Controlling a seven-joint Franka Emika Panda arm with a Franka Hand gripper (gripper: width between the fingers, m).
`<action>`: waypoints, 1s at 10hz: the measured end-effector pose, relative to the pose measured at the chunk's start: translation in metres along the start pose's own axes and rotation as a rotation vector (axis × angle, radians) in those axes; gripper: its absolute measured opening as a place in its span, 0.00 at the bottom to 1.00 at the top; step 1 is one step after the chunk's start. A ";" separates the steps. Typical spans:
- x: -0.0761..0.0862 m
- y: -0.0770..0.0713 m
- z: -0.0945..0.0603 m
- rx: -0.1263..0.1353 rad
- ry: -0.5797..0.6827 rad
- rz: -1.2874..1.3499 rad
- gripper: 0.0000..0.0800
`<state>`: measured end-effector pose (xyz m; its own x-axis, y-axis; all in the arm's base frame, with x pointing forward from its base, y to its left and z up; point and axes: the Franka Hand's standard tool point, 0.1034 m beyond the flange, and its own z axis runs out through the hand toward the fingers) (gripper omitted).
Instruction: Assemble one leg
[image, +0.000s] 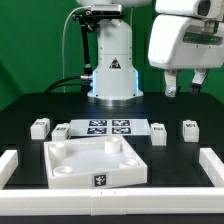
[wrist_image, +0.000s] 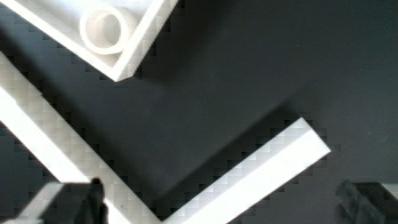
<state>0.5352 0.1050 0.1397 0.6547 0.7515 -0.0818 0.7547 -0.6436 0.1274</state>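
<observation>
Black desk (image: 30, 105) carries every small white stubby plastic leg (image: 189, 128) loose, none joined to the large white square tray-like piece (image: 75, 178); the hand (image: 186, 88) hangs above, spread, empty.

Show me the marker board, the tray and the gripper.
Marker board (image: 107, 127): exterior view, middle of its tagged top.
Tray (image: 125, 177): exterior view, its front wall.
Gripper (image: 185, 87): exterior view, midway between its fingertips.
</observation>
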 end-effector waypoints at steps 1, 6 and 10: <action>0.000 0.000 0.000 0.000 0.000 0.000 0.81; 0.000 0.000 0.001 0.002 0.000 0.000 0.81; -0.005 -0.001 0.004 0.002 0.007 -0.060 0.81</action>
<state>0.5314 0.1013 0.1360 0.6081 0.7896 -0.0823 0.7925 -0.5977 0.1210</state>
